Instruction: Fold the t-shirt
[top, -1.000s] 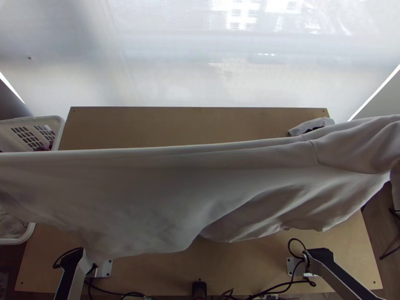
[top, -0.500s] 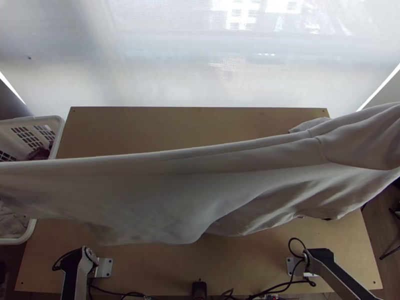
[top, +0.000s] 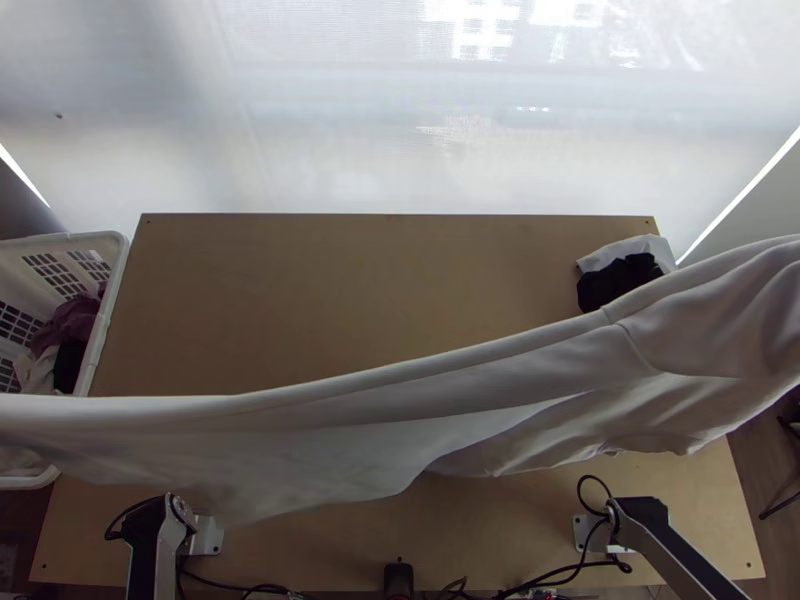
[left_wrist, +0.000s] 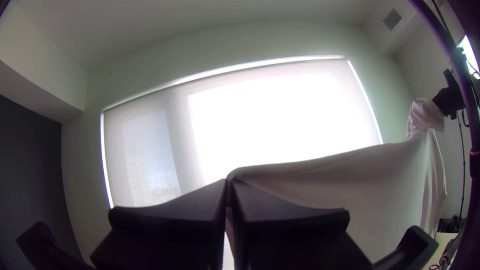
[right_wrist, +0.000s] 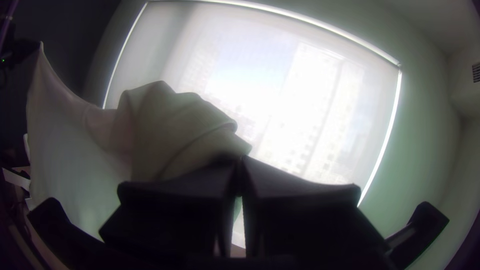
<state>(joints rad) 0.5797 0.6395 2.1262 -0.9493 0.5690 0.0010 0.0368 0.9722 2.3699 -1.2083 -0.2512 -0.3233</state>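
A light grey-white t-shirt (top: 400, 430) hangs in the air across the table, stretched between the two arms, its upper edge sagging toward the left and its lower part in loose folds. In the left wrist view my left gripper (left_wrist: 228, 187) is shut on one end of the shirt (left_wrist: 330, 180), which runs off toward the other arm's gripper. In the right wrist view my right gripper (right_wrist: 241, 165) is shut on a bunched part of the shirt (right_wrist: 170, 130). The shirt's far end rises to the left arm's gripper there.
A white laundry basket (top: 118, 290) with clothes stands at the table's left side. A small black and white cloth pile (top: 620, 280) lies at the back right of the wooden table (top: 330, 260). Cables and a dark device (top: 398, 580) are at the near edge.
The shirt's left part has dropped nearer the table's near side, uncovering more of the basket and table. Its right part also lowered, showing the cloth pile. The left arm's visible link shifted slightly.
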